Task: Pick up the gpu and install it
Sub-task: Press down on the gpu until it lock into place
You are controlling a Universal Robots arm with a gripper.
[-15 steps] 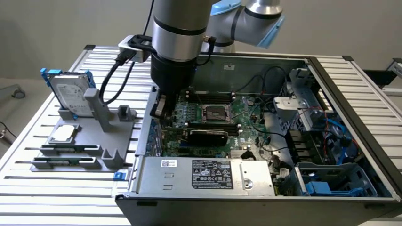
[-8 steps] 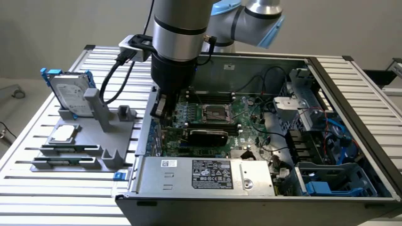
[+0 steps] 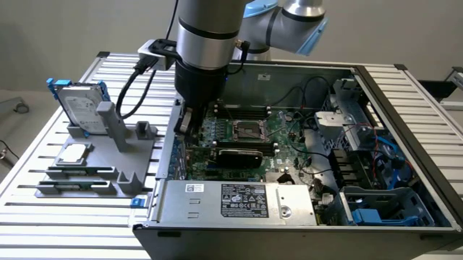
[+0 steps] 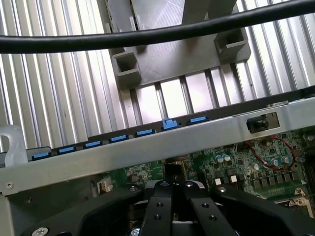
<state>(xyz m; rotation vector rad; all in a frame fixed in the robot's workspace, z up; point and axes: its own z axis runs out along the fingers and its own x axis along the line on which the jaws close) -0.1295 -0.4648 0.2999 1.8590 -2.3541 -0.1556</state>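
The gpu (image 3: 239, 157), with its black rounded shroud, sits on the green motherboard (image 3: 289, 135) inside the open computer case (image 3: 405, 124), just below the square CPU socket (image 3: 248, 130); its long axis runs across the board from the exterior view's left to its right. The hand (image 3: 190, 125) is above and to the exterior view's left of the card, close to the case's wall, apart from the card, its black fingers (image 4: 162, 206) drawn together on nothing. Outside the case, on the ribbed metal worktop (image 3: 65, 222), a grey plastic rack (image 3: 108, 162) holds a silver hard drive (image 3: 78, 105) upright.
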